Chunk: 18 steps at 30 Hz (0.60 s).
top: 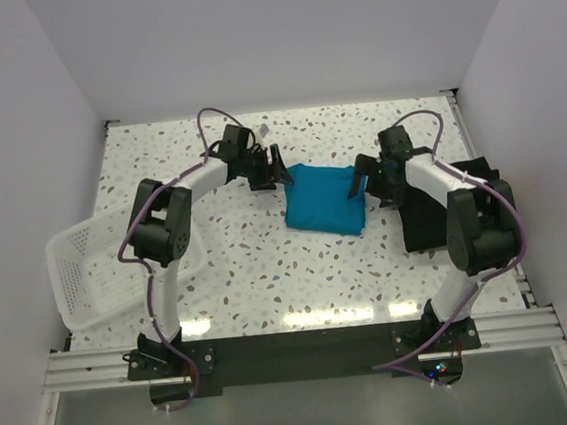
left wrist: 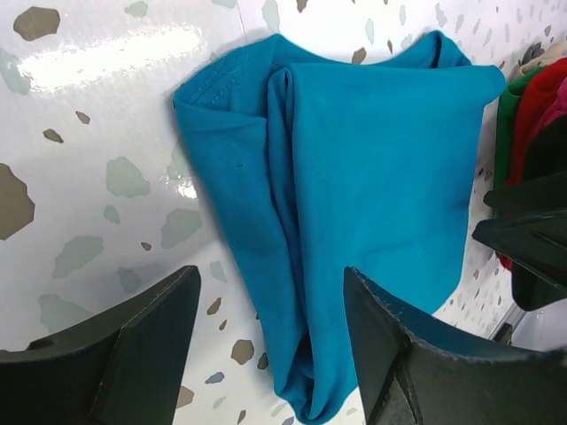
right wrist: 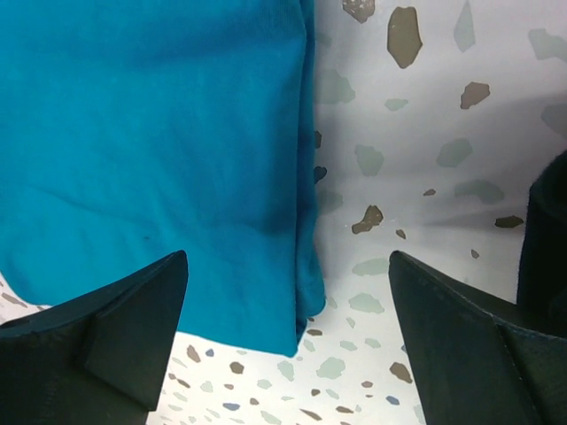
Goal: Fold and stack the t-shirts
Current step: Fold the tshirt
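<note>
Speckled table: the teal t-shirt, folded, is flanked at ten and three o'clock by left gripper and right gripper, both spread wide; folds must be left undragged.

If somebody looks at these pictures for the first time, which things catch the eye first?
The folded teal-blue t-shirt stands out most, lying in the middle of the speckled table. The left pincer and the right pincer flank it, both open and holding nothing. A black t-shirt lies at the right side, and a white mesh basket sits at the left edge.
</note>
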Available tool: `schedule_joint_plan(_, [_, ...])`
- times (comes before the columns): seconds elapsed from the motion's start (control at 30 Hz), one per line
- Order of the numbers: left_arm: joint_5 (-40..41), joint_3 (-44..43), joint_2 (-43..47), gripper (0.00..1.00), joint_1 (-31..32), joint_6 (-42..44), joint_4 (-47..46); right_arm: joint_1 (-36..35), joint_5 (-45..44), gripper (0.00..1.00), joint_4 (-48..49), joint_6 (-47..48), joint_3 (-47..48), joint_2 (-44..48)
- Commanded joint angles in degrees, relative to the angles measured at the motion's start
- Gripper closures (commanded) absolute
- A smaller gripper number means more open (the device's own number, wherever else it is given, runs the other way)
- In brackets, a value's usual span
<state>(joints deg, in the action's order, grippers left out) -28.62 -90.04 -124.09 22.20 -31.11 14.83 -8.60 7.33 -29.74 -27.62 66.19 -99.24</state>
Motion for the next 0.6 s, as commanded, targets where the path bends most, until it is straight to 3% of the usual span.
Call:
schedule_joint_plan(0.0, [-1.5,-0.4,2.5,0.29,0.0,-1.4,-3.8,0.8,2.3,0.01,5.2,-0.6,-0.4,1.3])
schedule_joint_plan(0.27, [1.5,-5.1,-0.5,0.34,0.0,-1.9,-5.2,1.3,-0.1,0.05,6.8,-1.2,4.1,-2.6])
schedule_joint_plan(0.57, [1.8,-9.3,-5.8,0.41,0.1,-4.7,-11.8,1.3,-4.7,0.30,8.6,-2.1,7.9,-7.0])
